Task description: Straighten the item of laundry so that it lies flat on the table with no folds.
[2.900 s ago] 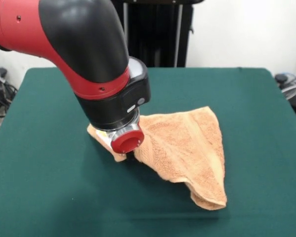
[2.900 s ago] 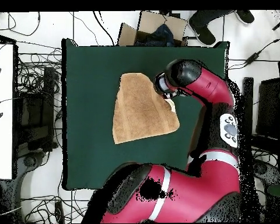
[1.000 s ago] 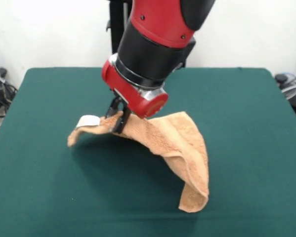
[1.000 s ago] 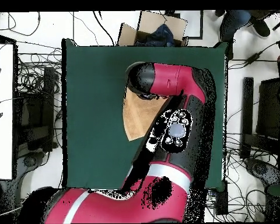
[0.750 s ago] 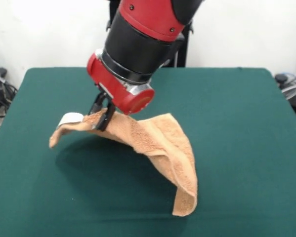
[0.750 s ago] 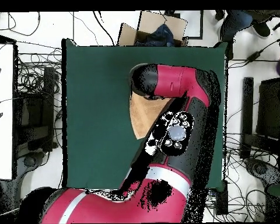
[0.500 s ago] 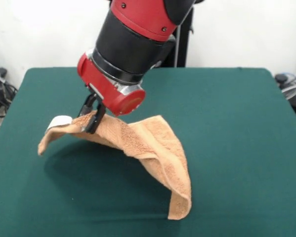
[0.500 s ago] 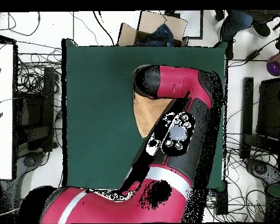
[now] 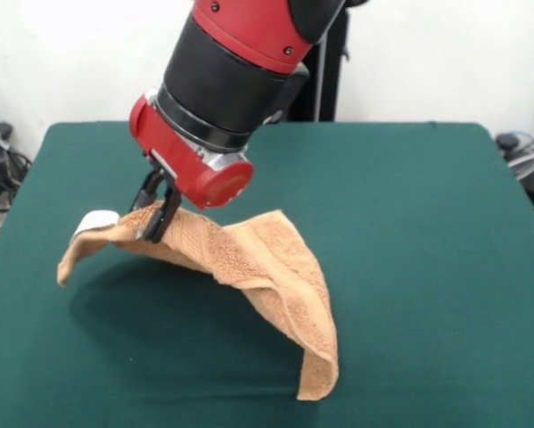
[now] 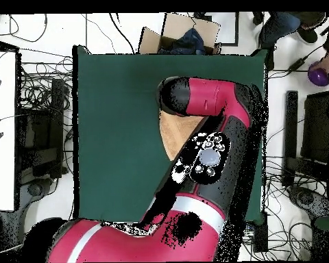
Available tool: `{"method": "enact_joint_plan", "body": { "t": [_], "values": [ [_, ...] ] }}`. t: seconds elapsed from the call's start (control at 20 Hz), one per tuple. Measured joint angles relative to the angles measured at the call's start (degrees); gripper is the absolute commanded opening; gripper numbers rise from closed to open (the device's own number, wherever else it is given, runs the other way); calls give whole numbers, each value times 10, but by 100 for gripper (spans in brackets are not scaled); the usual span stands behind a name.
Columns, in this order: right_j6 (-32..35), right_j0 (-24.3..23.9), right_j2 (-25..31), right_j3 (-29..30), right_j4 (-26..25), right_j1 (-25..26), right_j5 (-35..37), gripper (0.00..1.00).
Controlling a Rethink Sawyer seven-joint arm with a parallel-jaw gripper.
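No legible txt anywhere; white label (image 9: 97, 219) on towel (image 9: 249, 267) too small to read.

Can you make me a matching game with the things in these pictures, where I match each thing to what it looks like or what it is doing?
Things:
1. towel
2. table
3. tool
4. white label

What fits:
A. dark green and flat
B. pinching the cloth near one edge
C. tan-orange, hanging in the air with one corner down at the table
D. sticking up at the lifted end of the cloth

Right pairs: 1-C, 2-A, 3-B, 4-D
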Motion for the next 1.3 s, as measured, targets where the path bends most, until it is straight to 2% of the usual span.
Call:
{"method": "enact_joint_plan", "body": {
  "t": [0.75, 0.8, 1.3],
  "values": [
    [0, 0, -7, 0, 0, 8, -26, 0],
    [0, 0, -7, 0, 0, 10, -28, 100],
    [0, 0, -8, 0, 0, 9, -29, 100]
  ]
}}
